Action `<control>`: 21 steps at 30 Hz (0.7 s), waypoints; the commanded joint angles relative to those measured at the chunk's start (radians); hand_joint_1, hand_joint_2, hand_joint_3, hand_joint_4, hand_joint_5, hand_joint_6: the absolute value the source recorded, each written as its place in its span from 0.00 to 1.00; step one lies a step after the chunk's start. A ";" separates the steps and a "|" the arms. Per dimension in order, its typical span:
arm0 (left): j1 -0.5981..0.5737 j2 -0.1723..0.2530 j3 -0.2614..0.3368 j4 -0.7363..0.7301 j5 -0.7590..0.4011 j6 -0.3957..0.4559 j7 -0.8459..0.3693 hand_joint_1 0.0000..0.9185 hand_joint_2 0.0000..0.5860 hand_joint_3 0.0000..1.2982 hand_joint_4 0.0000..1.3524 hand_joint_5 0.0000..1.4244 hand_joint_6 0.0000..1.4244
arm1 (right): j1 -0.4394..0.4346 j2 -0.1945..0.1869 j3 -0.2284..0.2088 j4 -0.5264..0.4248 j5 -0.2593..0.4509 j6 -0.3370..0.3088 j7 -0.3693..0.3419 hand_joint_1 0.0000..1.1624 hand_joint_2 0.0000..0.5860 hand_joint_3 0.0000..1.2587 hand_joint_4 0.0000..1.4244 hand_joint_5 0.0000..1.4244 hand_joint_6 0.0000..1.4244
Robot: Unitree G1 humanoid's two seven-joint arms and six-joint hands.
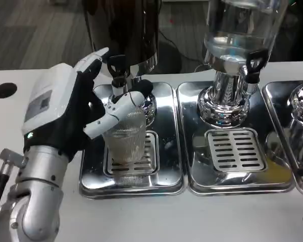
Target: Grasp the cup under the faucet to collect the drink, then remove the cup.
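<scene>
The left hand (73, 108) is reaching in from eight o'clock and around the black faucet handle above the clear ribbed cup (125, 138), thumb crossing the glass front, the other fingers up beside the handle. The hand is partly closed, at the faucet handle. The cup is standing upright on the slotted grate of the left drip tray (169, 174), directly at six o'clock of the black faucet (118, 68) on the dark dispenser (123, 30).
</scene>
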 commanded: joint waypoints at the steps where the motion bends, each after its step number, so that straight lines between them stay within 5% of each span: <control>1: -0.006 0.008 -0.001 -0.026 -0.003 0.006 -0.027 0.02 0.14 0.18 0.11 0.62 0.69 | 0.000 -0.006 -0.002 -0.005 0.007 -0.007 -0.002 0.23 0.65 0.17 0.00 0.00 0.00; 15: 0.020 0.020 -0.007 -0.030 -0.028 -0.002 -0.066 0.00 0.13 0.21 0.14 0.65 0.70 | 0.021 0.006 -0.004 -0.031 0.011 -0.014 -0.003 0.23 0.65 0.17 0.00 0.00 0.00; 21: 0.036 0.027 -0.015 -0.027 -0.033 -0.005 -0.074 0.00 0.13 0.21 0.14 0.65 0.70 | -0.015 -0.024 -0.029 -0.039 0.050 0.014 0.014 0.23 0.65 0.17 0.00 0.00 0.00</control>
